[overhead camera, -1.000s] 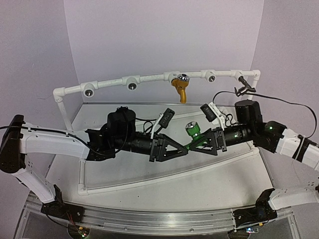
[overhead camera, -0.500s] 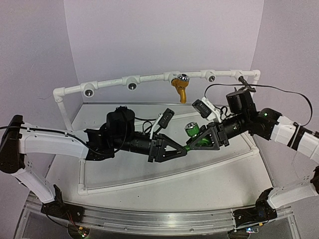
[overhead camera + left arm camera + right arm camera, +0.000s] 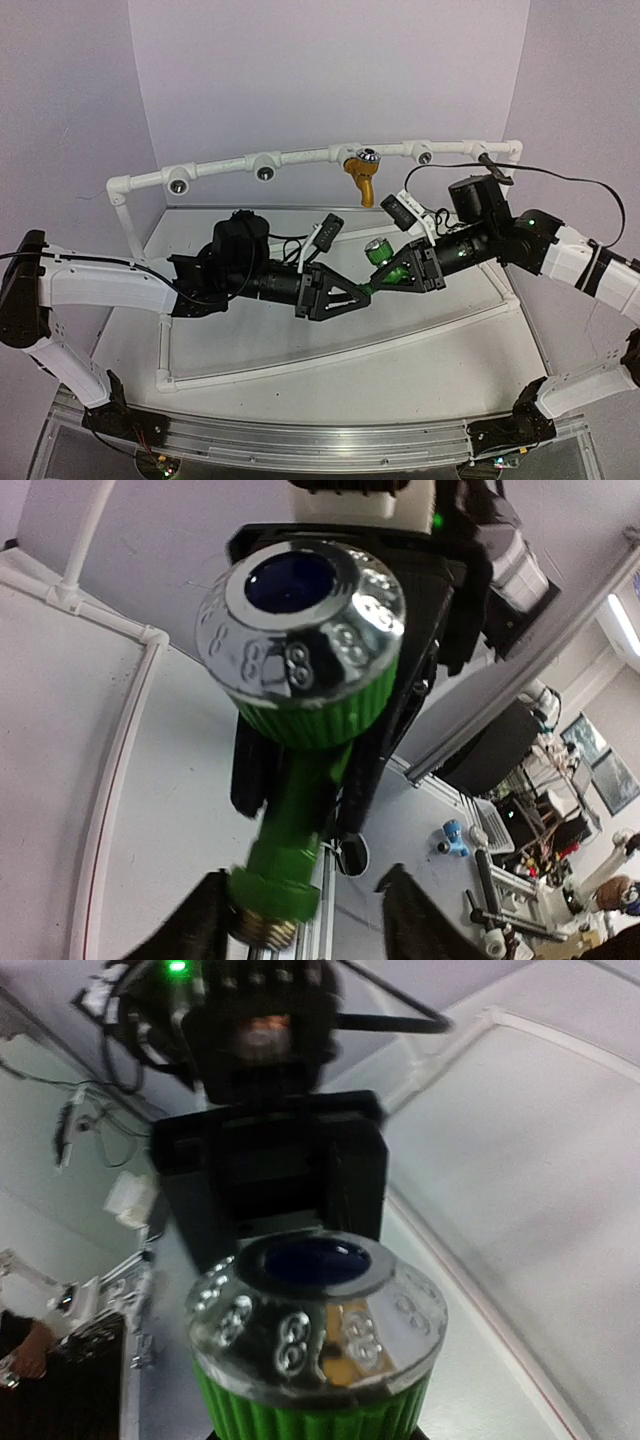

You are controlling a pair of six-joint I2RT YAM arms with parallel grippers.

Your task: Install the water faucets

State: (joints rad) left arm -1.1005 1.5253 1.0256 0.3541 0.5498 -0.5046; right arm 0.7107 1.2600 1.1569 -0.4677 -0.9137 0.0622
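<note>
Above the middle of the white worktop (image 3: 300, 345), the green faucet (image 3: 379, 254) has been carried slightly towards the far edge, clamped in the right gripper (image 3: 395, 278). Its threaded end is now flanked by the spread, unclosed left gripper (image 3: 364, 297); a handover is judged under way.

The silver-capped green plastic faucet (image 3: 318, 1360) runs off the right wrist view's lower edge just below its ribbed collar, and the fingers of the right claw (image 3: 380, 283) are out of sight there. Either side of that faucet's threaded end, the fingertips of the left claw (image 3: 307, 922) are blurred and cropped.
</note>
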